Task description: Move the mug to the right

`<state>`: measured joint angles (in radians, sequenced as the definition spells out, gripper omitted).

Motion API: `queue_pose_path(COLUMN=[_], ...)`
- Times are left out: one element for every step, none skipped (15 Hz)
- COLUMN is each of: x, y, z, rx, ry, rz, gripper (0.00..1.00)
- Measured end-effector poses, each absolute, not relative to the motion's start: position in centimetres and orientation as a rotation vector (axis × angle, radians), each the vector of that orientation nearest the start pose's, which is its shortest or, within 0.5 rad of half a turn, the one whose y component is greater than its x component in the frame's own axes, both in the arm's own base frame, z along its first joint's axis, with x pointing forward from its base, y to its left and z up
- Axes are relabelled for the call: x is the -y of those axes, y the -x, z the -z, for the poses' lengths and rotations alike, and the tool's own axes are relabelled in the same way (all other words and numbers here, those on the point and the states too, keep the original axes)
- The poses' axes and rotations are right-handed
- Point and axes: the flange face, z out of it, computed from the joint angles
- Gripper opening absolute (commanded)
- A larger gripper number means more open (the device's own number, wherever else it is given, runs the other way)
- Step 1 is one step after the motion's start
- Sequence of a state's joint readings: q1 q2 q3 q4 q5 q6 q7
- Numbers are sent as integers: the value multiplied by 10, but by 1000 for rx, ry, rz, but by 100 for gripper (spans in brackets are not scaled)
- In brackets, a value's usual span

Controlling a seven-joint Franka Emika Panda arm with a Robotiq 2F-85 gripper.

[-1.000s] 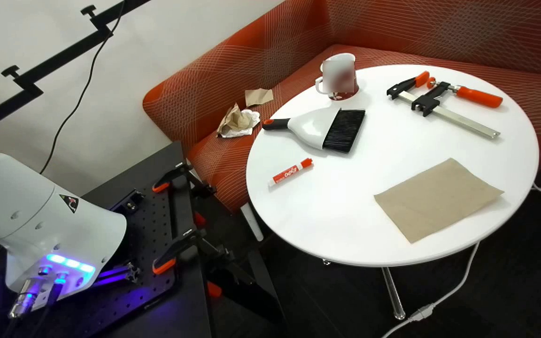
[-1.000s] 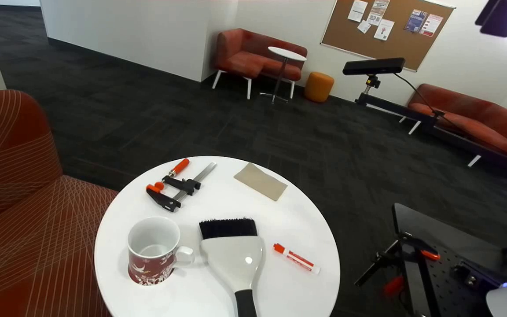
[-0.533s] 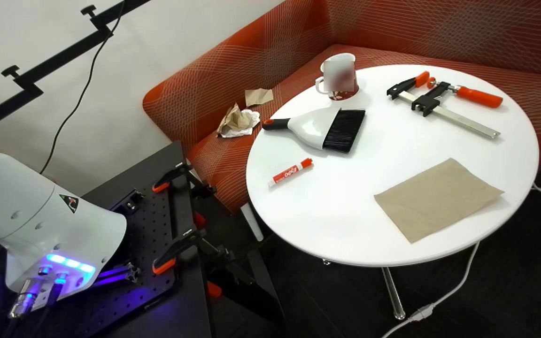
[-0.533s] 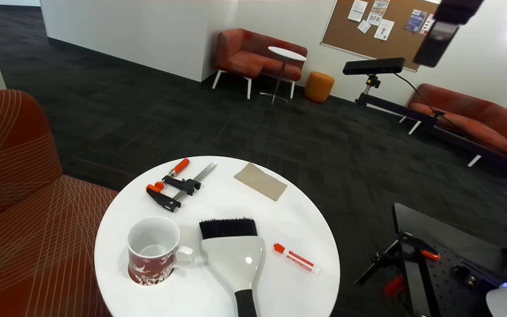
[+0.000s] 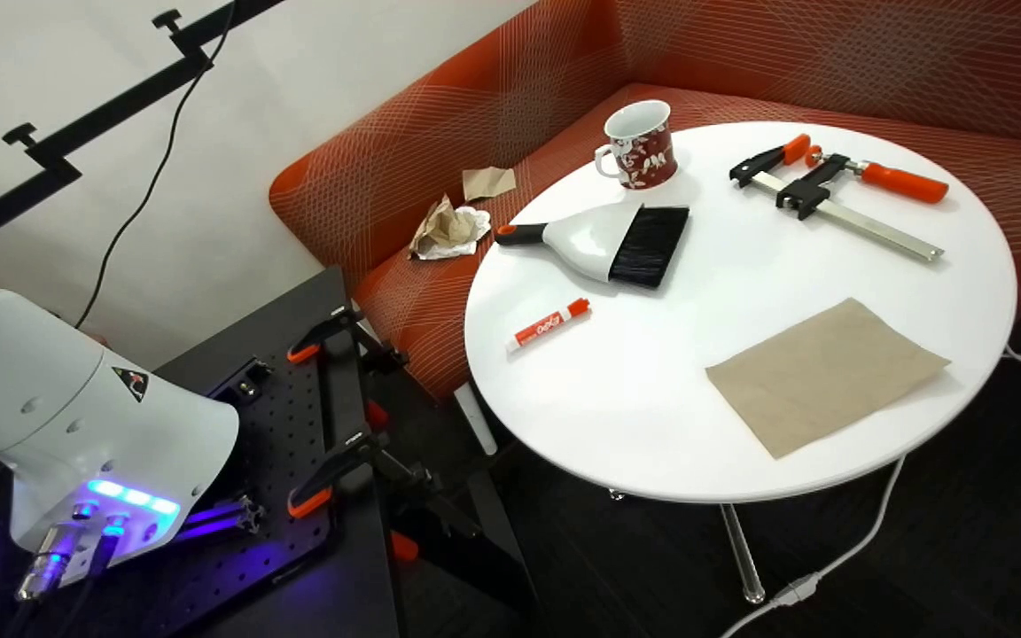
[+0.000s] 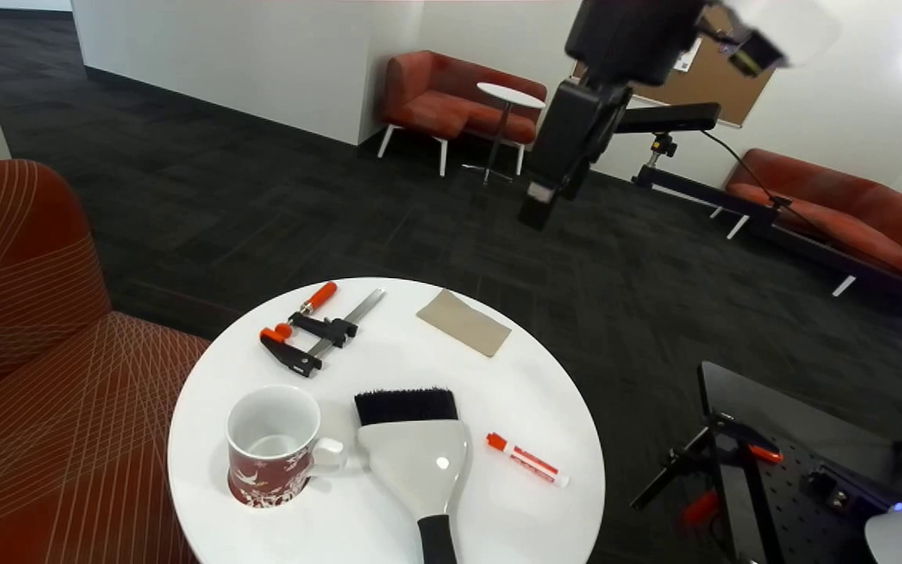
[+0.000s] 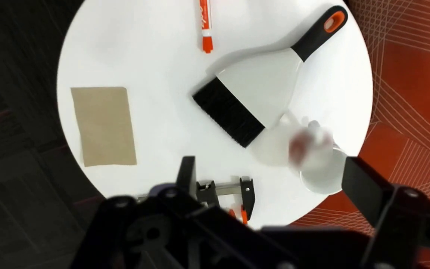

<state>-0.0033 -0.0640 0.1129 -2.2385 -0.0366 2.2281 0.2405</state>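
Note:
The mug stands upright on the white round table near its edge. It is white inside with a dark red pattern outside, and it shows in both exterior views (image 5: 645, 158) (image 6: 269, 474). In the wrist view the mug (image 7: 321, 175) is partly blurred, with its rim close to the right finger. My gripper (image 7: 271, 166) is open, with wide-apart fingers and nothing between them. In an exterior view the gripper (image 6: 539, 205) hangs in the air well above the table, apart from the mug. The gripper is out of the frame in the remaining exterior view.
A grey brush and dustpan (image 5: 595, 241) lies beside the mug's handle. A red marker (image 5: 549, 325), a bar clamp (image 5: 838, 199) and a brown paper sheet (image 5: 828, 377) also lie on the round table (image 5: 617, 416). A red bench (image 5: 741, 53) borders the table behind the mug.
In an exterior view, the gripper and arm have come in from the upper right, moving left and down toward the table. The mug and other table items have not moved.

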Motion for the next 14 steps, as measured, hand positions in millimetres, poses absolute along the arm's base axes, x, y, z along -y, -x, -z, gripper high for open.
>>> queue_pose_path(x=[-56, -58, -61, -66, -71, -77, -83, -88, -93, -98, -103, -107, -110, -111], y=[-523, -529, -534, -539, -545, -550, -555, -561, -568, -575, -582, -589, -597, -600], z=[-386, -372, -358, -346, -334, -323, -313, -305, -297, -290, -285, -280, -277, -274], rx=[-153, -131, -103, -73, -46, -16, 7, 32, 48, 57, 66, 71, 76, 76], ry=[3155, 3148, 3143, 3137, 3131, 3125, 3121, 3117, 3113, 3109, 3105, 3102, 3099, 3098], rz=[102, 108, 111, 111, 110, 108, 105, 104, 106, 110, 110, 111, 115, 113], gripper=[100, 100, 100, 100, 100, 100, 100, 100, 100, 100, 100, 100, 100, 100])
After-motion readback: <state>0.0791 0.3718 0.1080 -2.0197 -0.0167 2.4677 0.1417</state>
